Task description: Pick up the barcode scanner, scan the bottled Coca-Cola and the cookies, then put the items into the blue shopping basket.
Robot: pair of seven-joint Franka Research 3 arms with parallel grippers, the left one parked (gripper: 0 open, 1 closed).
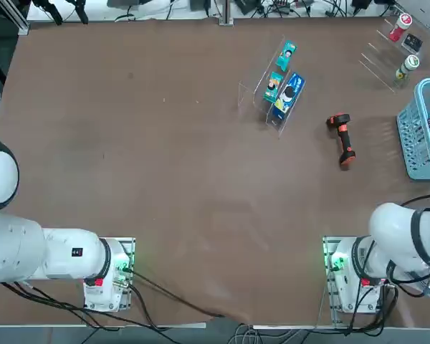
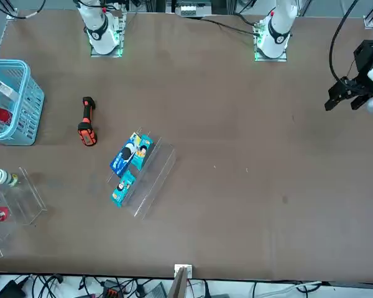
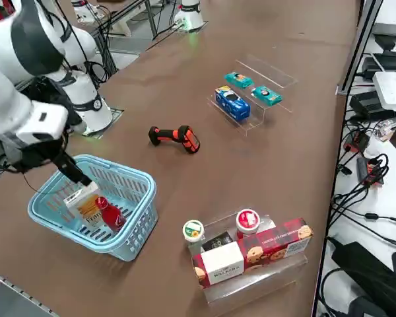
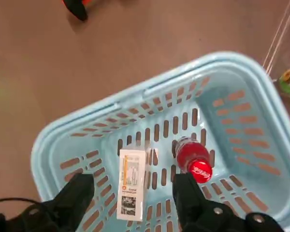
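Both goods, the bottled Coca-Cola point(image 4: 193, 161) and the cookies point(image 4: 131, 183), sit inside the blue shopping basket point(image 4: 87, 123), so I lift the right gripper point(image 4: 133, 195), fingers spread and empty, straight up clear of its rim.

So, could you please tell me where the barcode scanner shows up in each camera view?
Top view: barcode scanner right of centre, lying flat left of the blue basket.
Front view: scanner at left, right of the basket.
Right side view: scanner mid-table, beyond the basket.
Right wrist view: only its tip shows at one edge, past the basket.
Shared landmark: the basket.
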